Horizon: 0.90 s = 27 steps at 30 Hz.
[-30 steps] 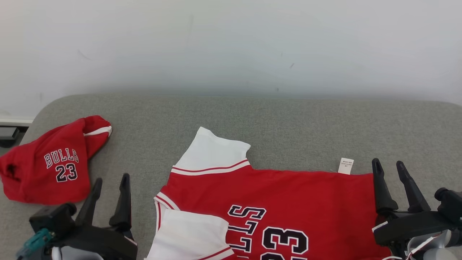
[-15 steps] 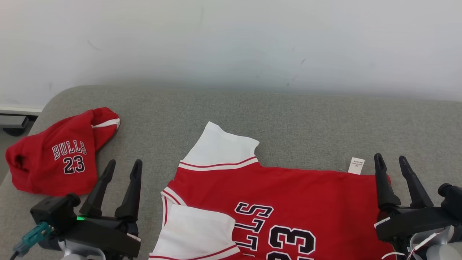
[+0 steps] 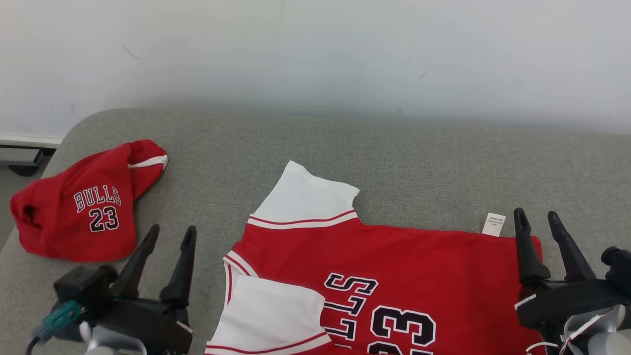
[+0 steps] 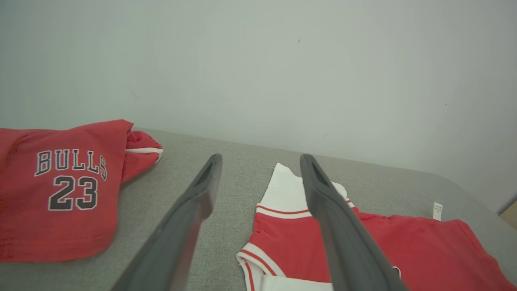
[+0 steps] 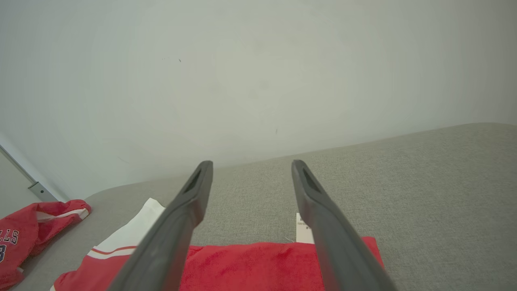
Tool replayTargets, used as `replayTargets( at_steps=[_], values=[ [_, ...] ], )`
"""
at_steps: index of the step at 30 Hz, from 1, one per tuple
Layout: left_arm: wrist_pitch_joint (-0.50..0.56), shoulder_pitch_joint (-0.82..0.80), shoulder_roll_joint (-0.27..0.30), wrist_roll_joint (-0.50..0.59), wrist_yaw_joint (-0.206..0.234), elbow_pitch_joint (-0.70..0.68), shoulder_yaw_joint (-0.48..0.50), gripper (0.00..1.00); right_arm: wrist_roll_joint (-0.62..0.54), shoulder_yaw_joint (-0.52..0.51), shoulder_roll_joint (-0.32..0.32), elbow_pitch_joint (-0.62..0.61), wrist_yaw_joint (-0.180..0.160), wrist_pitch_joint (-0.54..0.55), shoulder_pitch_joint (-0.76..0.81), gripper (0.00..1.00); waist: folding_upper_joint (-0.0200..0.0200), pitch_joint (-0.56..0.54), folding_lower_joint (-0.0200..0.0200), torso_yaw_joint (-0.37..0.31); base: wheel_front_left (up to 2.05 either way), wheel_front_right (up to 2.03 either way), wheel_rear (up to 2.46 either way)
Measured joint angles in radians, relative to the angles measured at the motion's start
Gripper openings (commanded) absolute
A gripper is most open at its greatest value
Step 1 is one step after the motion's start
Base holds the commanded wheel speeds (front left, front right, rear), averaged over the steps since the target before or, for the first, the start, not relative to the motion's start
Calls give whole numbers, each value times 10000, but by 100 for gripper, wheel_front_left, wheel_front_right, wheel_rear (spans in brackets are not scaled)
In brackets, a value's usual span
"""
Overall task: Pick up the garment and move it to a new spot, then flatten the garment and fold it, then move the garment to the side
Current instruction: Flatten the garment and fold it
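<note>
While both grippers stand over the near side of the grey padded surface (image 3: 419, 162), neither has hold of anything. Left gripper (image 3: 171, 230): fingers spread wide, nothing between them, positioned above bare padding between the red shorts (image 3: 79, 212) and the jersey (image 3: 394, 261). Right gripper (image 3: 535, 214): likewise spread wide and empty, its fingers over the jersey's far right corner, just beside the white tag (image 3: 494, 224); contact with the cloth cannot be confirmed. The jersey, red with white sleeves (lettering BULLS and 23, reading sideways in the head view), lies flat on the middle and right of the surface. One sleeve points toward the wall (image 3: 315, 49); the other lies at the near edge of the head view. The shorts lie crumpled at the left end, well apart from the jersey.
</note>
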Motion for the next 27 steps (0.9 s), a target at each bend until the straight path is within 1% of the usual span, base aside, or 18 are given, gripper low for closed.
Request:
replayTargets(
  at_steps=[2,5,7,10,13,16,19,21,24,27],
  values=[
    [318,-211,2,105,35,17,-153,100,-86,-98,2,-21,0,274,-9,100,1,23,0,15,0,0,0],
    [1089,-832,19,261,-75,40,-458,100,-217,-472,6,-88,0,1049,-78,100,0,94,0,62,0,0,0],
    [1772,-1432,-35,359,-107,92,-717,100,-374,-840,4,-130,0,1954,-196,100,0,168,0,97,0,0,0],
    [2972,-2468,-305,362,-199,372,-1083,100,-453,-1444,0,-130,0,3756,-510,100,1,322,1,140,0,0,0],
    [4148,-3570,-665,422,-337,884,-1467,100,-738,-1879,2,-362,0,5521,-931,100,1,528,1,174,0,0,0],
    [5344,-4700,-1127,453,-362,1599,-1812,100,-1160,-2151,0,-863,0,6899,-1557,100,1,790,1,195,0,0,0],
    [6357,-5589,-1588,464,-453,2424,-2140,100,-1402,-2132,-4,-1108,0,8284,-1953,100,1,1085,2,186,0,0,0],
    [6828,-6078,-1894,468,-453,2970,-2307,100,-1542,-2002,-2,-1254,0,9072,-2056,100,2,1269,2,152,0,0,0],
    [7296,-6760,-2067,568,-579,3820,-2493,100,-1708,-1655,4,-1448,0,10038,-2228,100,1,1471,2,13,0,0,0],
    [7733,-7386,-2151,686,-788,4579,-2665,100,-2038,-1503,4,-1542,0,10611,-2382,100,1,1613,2,-210,0,0,0]
  ],
)
